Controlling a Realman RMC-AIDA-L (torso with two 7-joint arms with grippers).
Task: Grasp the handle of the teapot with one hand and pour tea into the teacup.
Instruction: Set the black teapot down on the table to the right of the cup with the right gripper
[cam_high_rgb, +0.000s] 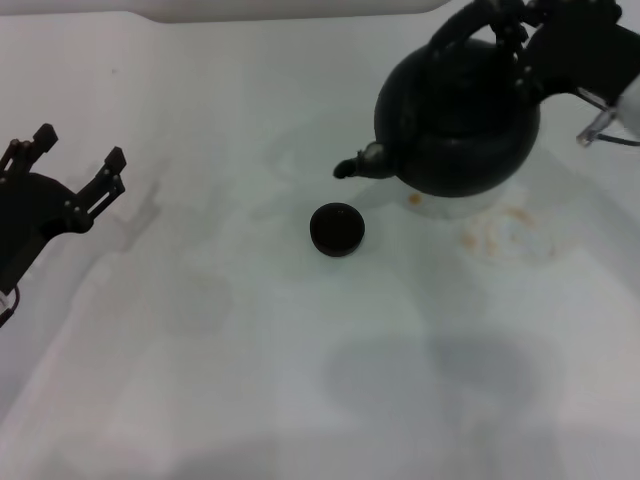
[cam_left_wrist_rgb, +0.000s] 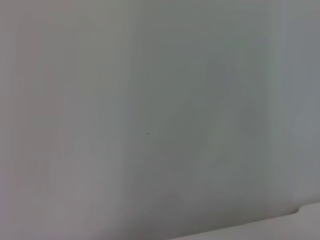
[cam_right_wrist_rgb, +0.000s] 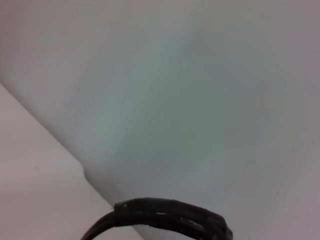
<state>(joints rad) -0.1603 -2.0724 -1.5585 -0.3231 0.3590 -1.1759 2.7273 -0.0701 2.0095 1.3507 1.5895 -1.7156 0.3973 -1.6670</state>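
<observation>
My right gripper (cam_high_rgb: 520, 35), upper right, pinches the handle (cam_high_rgb: 470, 25); the teapot (cam_high_rgb: 460, 115) looks heavy, rigid, swing-prone above the teacup (cam_high_rgb: 337, 229). Left gripper (cam_high_rgb: 75, 160) idles, jaws spread.

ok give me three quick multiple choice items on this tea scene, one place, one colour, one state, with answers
1. Where is the teacup relative to the teapot's spout?
A. below and just in front of it
B. behind the pot
C. beside the left claw

2. What colour is the teapot?
A. white
B. black
C. red

3. What is the left claw doing?
A. gripping the cup
B. holding the handle
C. open, holding nothing

Answers: 1 A, the cup sits on the table just past the spout tip. 2 B, body and handle are matte black. 3 C, its fingers stand apart at the left, while the right claw is at the handle.
</observation>
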